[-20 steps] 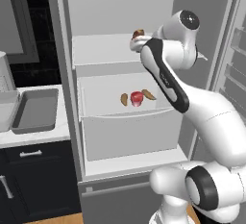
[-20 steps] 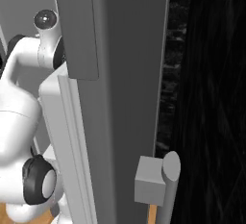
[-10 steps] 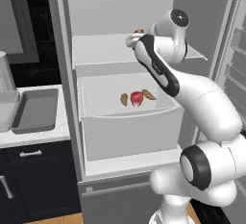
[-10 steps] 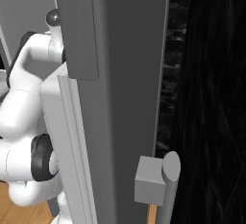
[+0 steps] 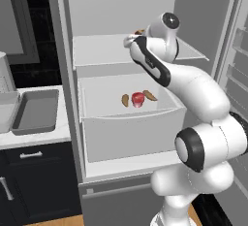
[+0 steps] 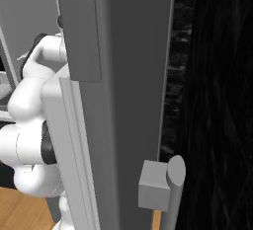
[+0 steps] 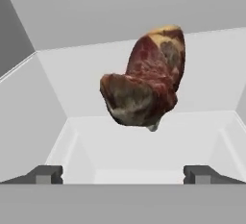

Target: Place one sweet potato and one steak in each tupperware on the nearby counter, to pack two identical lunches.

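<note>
Two trays [image 5: 34, 116] sit on the counter [image 5: 34, 137] at nine o'clock of the fridge, both unfilled, so packing looks barely begun. One red steak [image 5: 138, 99] lies between two sweet potatoes [image 5: 125, 100] in the drawer at centre. At one o'clock above, the gripper [image 7: 122, 174] reaches onto the upper shelf, fingers spread wide and empty, squared on the brown steak [image 7: 144, 79] dead ahead, apparently lining up a grasp.

Open grey fridge [image 5: 145, 137], wooden floor [image 6: 20, 214]
</note>
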### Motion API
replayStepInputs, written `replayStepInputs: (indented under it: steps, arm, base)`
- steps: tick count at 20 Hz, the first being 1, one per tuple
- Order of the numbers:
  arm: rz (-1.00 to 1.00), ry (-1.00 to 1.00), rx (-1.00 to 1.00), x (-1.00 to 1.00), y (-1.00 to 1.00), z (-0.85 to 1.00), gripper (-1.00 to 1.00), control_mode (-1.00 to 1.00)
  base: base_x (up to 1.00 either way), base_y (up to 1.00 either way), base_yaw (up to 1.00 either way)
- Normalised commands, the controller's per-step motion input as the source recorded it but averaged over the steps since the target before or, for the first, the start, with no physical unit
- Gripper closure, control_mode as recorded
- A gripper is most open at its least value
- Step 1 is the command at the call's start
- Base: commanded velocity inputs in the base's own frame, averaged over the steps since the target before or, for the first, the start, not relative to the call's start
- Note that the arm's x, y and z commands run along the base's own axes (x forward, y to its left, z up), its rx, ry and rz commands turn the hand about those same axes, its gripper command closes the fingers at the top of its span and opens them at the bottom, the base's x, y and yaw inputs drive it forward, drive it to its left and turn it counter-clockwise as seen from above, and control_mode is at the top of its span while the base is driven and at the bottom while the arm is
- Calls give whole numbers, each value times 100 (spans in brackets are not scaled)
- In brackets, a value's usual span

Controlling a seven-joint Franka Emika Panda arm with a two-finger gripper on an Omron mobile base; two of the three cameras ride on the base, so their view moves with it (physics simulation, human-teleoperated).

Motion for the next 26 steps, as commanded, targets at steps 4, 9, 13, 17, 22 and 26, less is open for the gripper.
replayStepInputs:
  steps: [4, 9, 13, 17, 22, 26]
  arm:
    - [-1, 0, 0, 53, -1, -3, -100, -100]
    - [0, 0, 0, 51, 0, -9, -100, -100]
    - [0, 0, 0, 50, 0, -10, -100, -100]
    - [0, 0, -1, 46, 0, -12, -100, -100]
    - [-1, 0, -1, 42, 0, -7, -100, -100]
    - [-2, 0, 0, 15, -1, 0, -100, -100]
  base:
    - [0, 0, 0]
    - [0, 0, 0]
    - [0, 0, 0]
    - [0, 0, 0]
    - [0, 0, 0]
    - [0, 0, 0]
